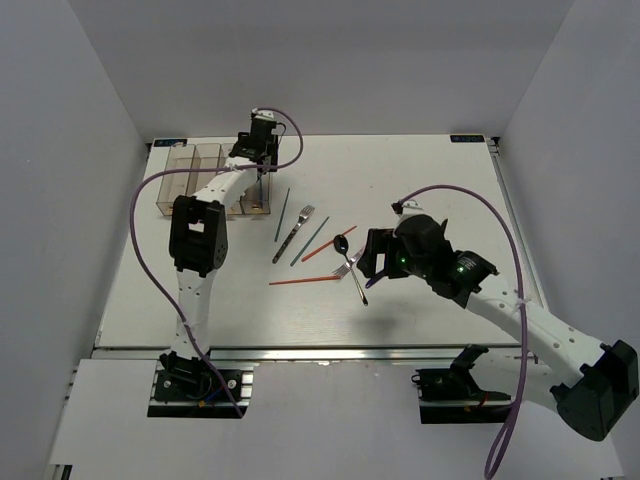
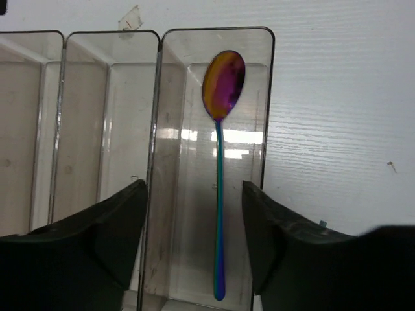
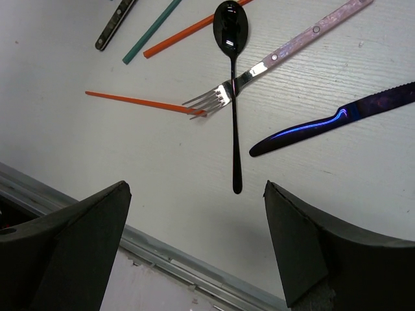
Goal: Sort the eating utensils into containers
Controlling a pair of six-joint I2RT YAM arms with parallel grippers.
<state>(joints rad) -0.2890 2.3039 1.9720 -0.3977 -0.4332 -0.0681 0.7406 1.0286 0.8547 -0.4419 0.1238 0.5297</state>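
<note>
Left end effector (image 2: 194,186) spread, rainbow spoon (image 2: 224,84) lying in bin (image 2: 266,103)

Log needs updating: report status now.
Left end effector open over rainbow metal spoon, lying in rightmost clear plastic bin. Right end effector open above glossy black spoon. It lies across pink-handled silver fork.

The table (image 3: 78,149) is white and matt, with a fine wood-like grain. The containers (image 2: 172,194) are clear, glossy plastic (slightly scuffed and smudged on the walls). The spoon (image 2: 224,84) lying in one has a polished metal look with a rainbow sheen. The black spoon (image 3: 231,32) is mirror-glossy; the fork (image 3: 211,100) has bright silver tines and a pearly, marbled handle. The knife (image 3: 324,123) is dark blue and shiny. The orange chopstick (image 3: 142,102) looks matt.
</note>
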